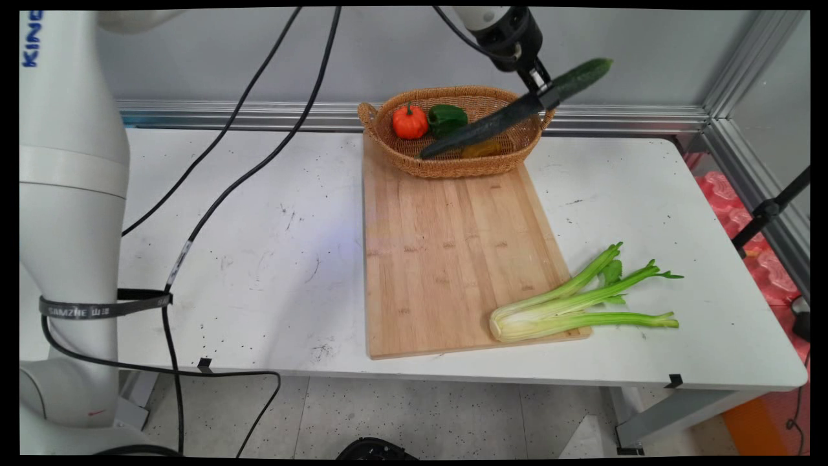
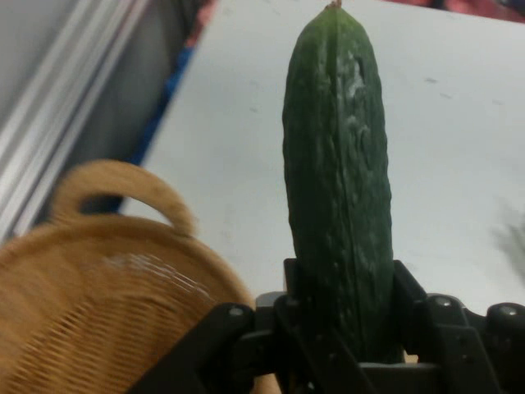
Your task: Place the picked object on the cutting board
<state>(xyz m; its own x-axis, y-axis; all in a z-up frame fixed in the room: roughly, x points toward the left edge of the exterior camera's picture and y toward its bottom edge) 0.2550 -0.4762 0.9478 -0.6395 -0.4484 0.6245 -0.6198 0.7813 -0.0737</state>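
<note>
Claw (image 1: 542,90) hangs above the right end of the wicker basket (image 1: 414,152), pinched onto a long dark green cucumber (image 1: 511,113). In the hand view the black fingers (image 2: 414,300) press against both sides of the cucumber (image 2: 338,164), which runs straight away from the claw (image 2: 340,304). In the main view the cucumber is off the desk and tilted: its upper end points up and to the right of the basket, past the rim, and its lower end slants down to the left across the basket's opening. Whether that lower end touches anything inside cannot be told.

Inside the basket, toward its left side, sit a small orange pumpkin (image 1: 409,122) and, just beside it to the right, a green pepper (image 1: 447,118). A yellowish thing shows under the cucumber, too hidden to name. One looped handle (image 2: 123,193) of the basket (image 2: 82,320) shows in the hand view, to the left of the cucumber.

The basket stands at the far end of a wooden cutting board (image 1: 446,252) lying on the white desk (image 1: 259,259). Well away from the basket, at the board's near right corner, a bunch of celery (image 1: 576,304) lies with its pale base on the board and its green stalks reaching out over the desk.
</note>
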